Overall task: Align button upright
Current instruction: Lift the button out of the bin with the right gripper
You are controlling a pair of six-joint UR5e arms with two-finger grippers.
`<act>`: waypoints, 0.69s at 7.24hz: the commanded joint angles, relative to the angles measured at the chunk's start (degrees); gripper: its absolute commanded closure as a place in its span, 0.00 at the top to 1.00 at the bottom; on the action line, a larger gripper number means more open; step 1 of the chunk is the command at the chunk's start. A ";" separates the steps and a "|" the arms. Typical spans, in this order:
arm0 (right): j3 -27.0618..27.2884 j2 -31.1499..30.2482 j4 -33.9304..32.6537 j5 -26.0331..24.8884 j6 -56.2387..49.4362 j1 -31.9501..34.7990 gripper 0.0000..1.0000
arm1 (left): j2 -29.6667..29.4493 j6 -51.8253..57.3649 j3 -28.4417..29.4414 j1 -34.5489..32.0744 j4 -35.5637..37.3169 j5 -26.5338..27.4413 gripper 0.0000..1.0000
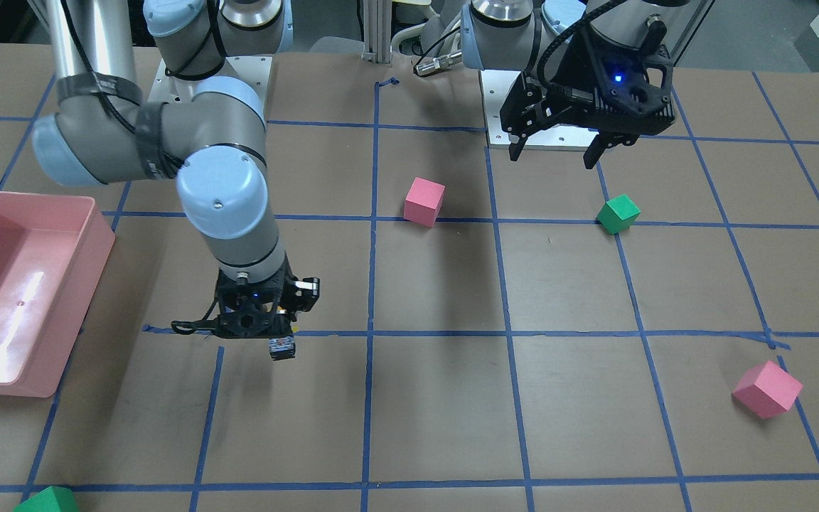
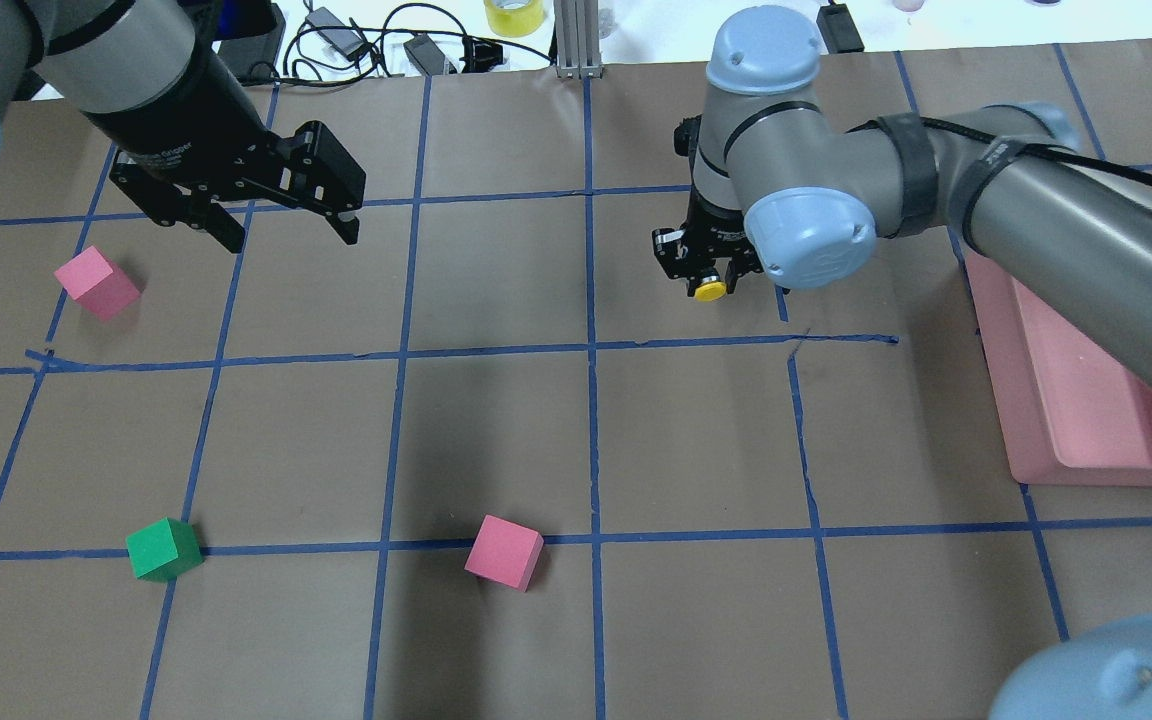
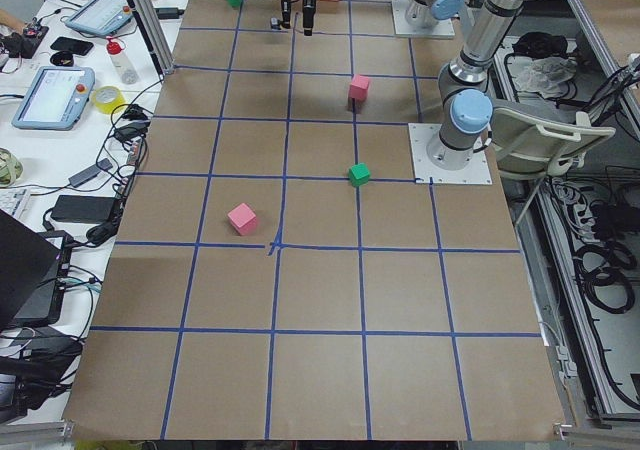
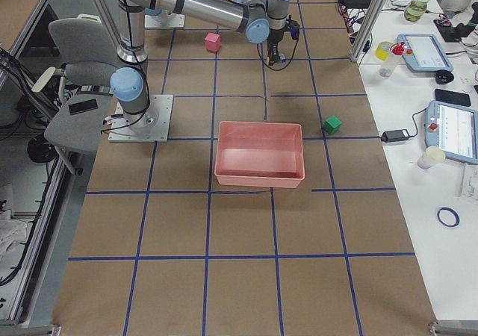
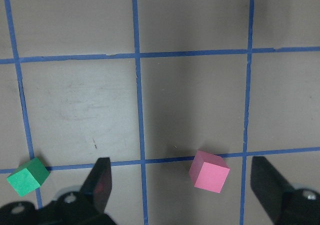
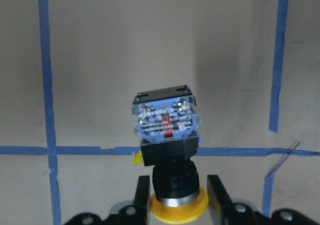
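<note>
My right gripper [image 2: 711, 283] is shut on the button [image 6: 167, 150] and holds it over a blue tape line. In the right wrist view the yellow cap [image 6: 178, 207] sits between the fingers [image 6: 142, 195], and the black body and greyish contact block [image 6: 165, 120] point away toward the table. From overhead the yellow cap [image 2: 709, 291] faces up. In the front view the block [image 1: 282, 348] hangs below the right gripper [image 1: 267, 331]. It does not touch the table. My left gripper [image 2: 288, 236] is open and empty, hovering above the table [image 1: 553, 156].
A pink bin [image 1: 100, 235] stands by the right arm, seen overhead too [image 2: 1066, 430]. Pink cubes [image 2: 97, 283] [image 2: 504, 551] and a green cube [image 2: 164, 549] lie on the left arm's side. Another green cube [image 1: 47, 500] lies at the table's edge near the bin.
</note>
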 commanded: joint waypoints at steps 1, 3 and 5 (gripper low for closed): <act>0.00 4.23 -5.73 0.04 6.02 2.94 0.00 | 0.02 0.00 -0.26 -0.07 -0.01 -0.04 1.00; -0.79 6.87 -7.42 5.01 8.30 3.03 0.00 | 0.46 0.00 -0.79 -0.07 0.08 -0.04 1.00; -1.32 8.55 -9.27 5.22 8.67 3.12 0.00 | 0.46 0.00 -0.79 -0.07 0.08 -0.04 1.00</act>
